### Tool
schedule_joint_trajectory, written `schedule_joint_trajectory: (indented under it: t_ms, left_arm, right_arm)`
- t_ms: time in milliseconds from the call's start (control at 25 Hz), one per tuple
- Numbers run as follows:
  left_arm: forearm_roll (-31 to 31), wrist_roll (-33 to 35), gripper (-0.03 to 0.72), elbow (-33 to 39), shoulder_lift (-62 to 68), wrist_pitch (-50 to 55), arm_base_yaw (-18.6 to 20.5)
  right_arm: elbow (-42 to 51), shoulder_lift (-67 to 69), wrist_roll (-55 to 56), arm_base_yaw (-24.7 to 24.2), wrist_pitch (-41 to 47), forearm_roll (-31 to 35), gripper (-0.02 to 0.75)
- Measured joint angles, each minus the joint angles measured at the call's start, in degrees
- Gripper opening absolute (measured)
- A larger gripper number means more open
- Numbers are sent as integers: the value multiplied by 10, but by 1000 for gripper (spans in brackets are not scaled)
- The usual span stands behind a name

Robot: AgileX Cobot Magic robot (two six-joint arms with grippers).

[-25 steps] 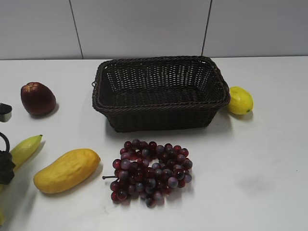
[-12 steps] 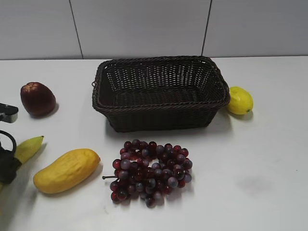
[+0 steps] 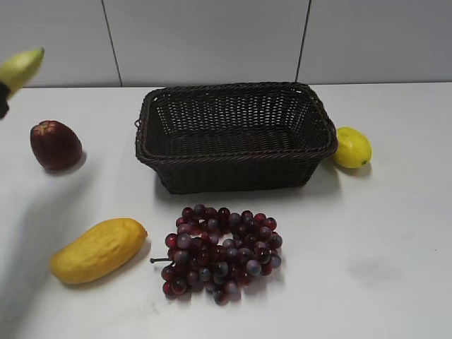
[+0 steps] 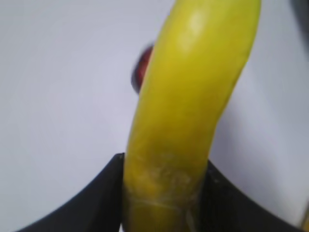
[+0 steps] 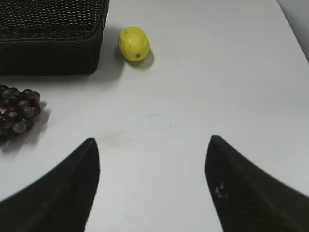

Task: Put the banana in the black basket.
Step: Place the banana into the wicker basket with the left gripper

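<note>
The banana (image 3: 20, 68) is long, yellow with a greenish tip, held high in the air at the far left edge of the exterior view; only its tip shows there. My left gripper (image 4: 164, 169) is shut on the banana (image 4: 188, 101), its black jaws pressing both sides. The black basket (image 3: 235, 134) is a large dark woven basket in the middle of the table, to the right of the banana and empty. It also shows in the right wrist view (image 5: 50, 36). My right gripper (image 5: 152, 145) is open and empty above bare table.
A dark red apple (image 3: 55, 144) sits at the left, a mango (image 3: 97, 249) at the front left, red grapes (image 3: 220, 251) in front of the basket, a lemon (image 3: 352, 147) right of it. The lemon (image 5: 134, 43) and grapes (image 5: 19, 111) show in the right wrist view.
My left gripper has lifted the banana from the table at the lower left up to the upper left edge of the exterior view. Nothing else has moved.
</note>
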Motion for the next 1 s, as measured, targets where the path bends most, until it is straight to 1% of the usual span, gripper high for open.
schedule_joint_trajectory:
  t_ms: [80,160,320,440,520,640,760,880,1000]
  left_arm:
    - [-18,8,402,-57,-1,-9,-1]
    - [-25,14,402,-95,-1,-25,-6]
    - [-30,29,402,-144,4,-95,-46]
    - [-26,35,402,-152,19,-166,-97]
    - [-19,36,402,-152,38,-216,-141]
    - [-18,37,402,-152,74,-290,-195]
    - [-20,38,402,-152,115,-365,-241]
    - [-21,38,402,-152,163,-413,-276]
    - [-29,39,402,-152,208,-424,-297]
  right_arm:
    - [0,0,0,0,0,0,519]
    - [0,0,0,0,0,0,519]
    - [0,0,0,0,0,0,519]
    - [0,0,0,0,0,0,519]
    - [0,0,0,0,0,0,519]
    - [0,0,0,0,0,0,519]
    - [0,0,0,0,0,0,519]
    - [0,0,0,0,0,0,519]
    - [0,0,0,0,0,0,519]
